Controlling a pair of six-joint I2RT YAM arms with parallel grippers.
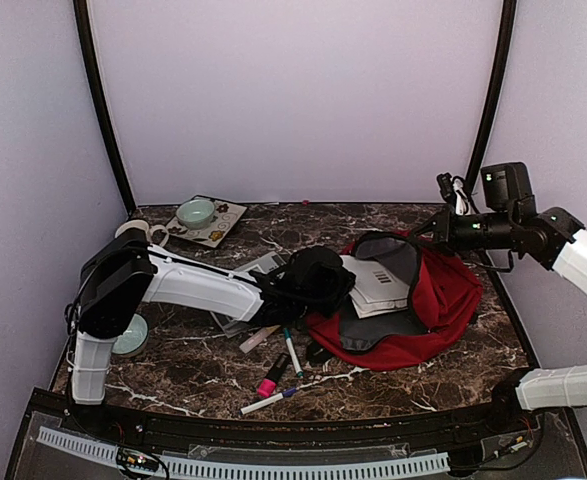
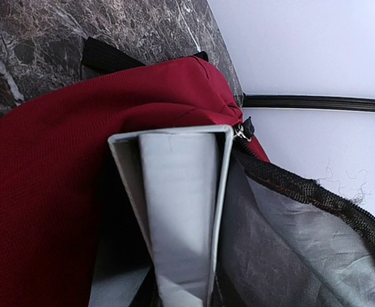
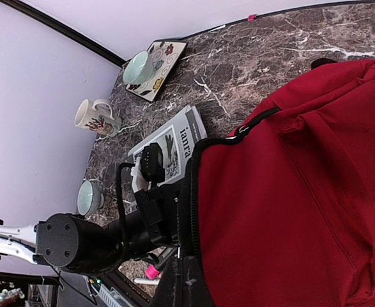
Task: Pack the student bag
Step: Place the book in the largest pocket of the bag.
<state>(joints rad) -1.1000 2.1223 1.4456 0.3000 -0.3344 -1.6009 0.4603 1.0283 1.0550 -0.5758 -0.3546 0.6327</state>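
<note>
Left end effector (image 1: 333, 282) clamped on grey-white book (image 2: 181, 211), book's end poked into mouth of student bag (image 1: 443, 300). Right end effector (image 1: 435, 228) closed, apparently pinching bag rim, lifting mouth open. Bag lies right of centre on bench (image 1: 453, 385), grey lining showing. To do well: hold rim high, slide book flat along lining, clear of zip teeth, release only once deep. Pens (image 1: 291, 352) lie loose beside bag.

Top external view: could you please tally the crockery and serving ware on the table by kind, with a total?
Bowls: 2
Mug: 1
Patterned tray: 1
Total: 4
</note>
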